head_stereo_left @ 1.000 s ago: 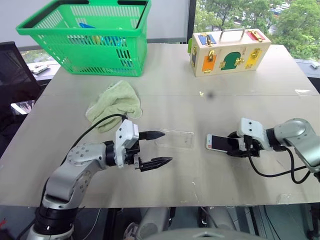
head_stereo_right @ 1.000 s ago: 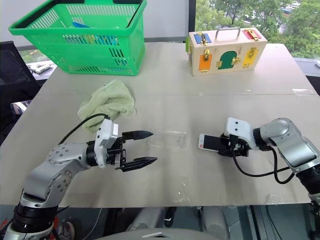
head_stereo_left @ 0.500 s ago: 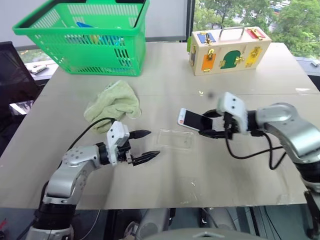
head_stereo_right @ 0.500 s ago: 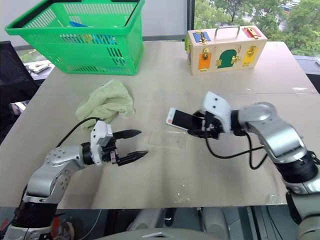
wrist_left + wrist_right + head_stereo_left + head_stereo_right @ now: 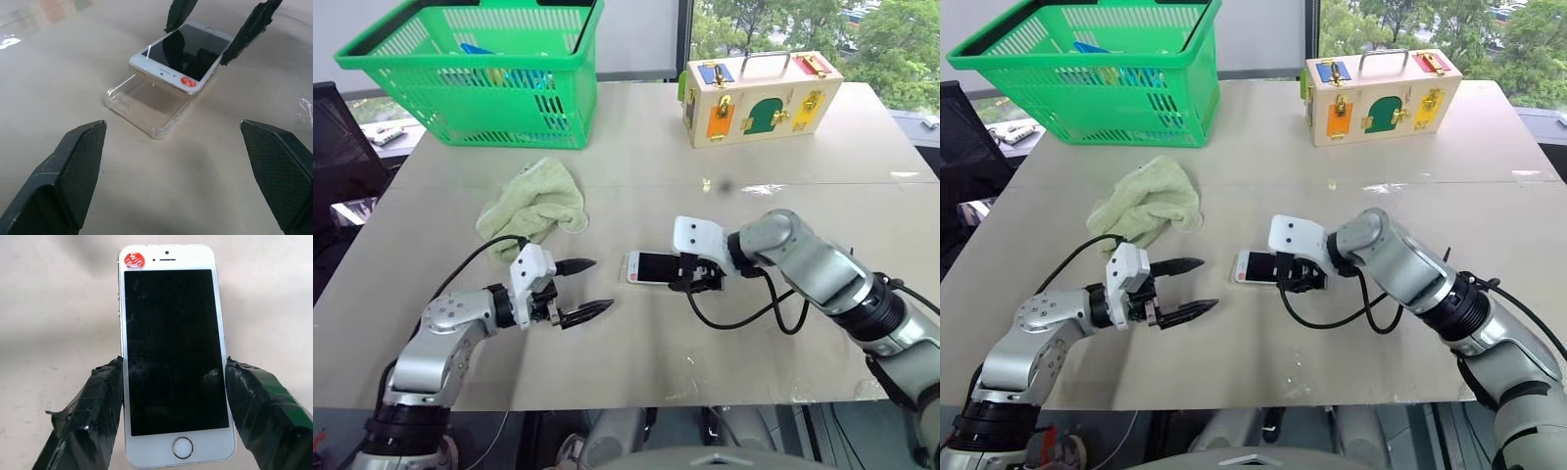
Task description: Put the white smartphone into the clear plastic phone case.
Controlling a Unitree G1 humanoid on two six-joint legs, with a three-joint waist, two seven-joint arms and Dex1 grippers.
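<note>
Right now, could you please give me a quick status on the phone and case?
Right hand shut on white smartphone, held just above clear case, not seated. Left hand open, beside the case. Nothing in the way.

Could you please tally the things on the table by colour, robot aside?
Green: 2, the basket and the towel
White: 1, the smartphone
Clear: 1, the phone case
Wooden: 1, the latch box
Total: 5
</note>
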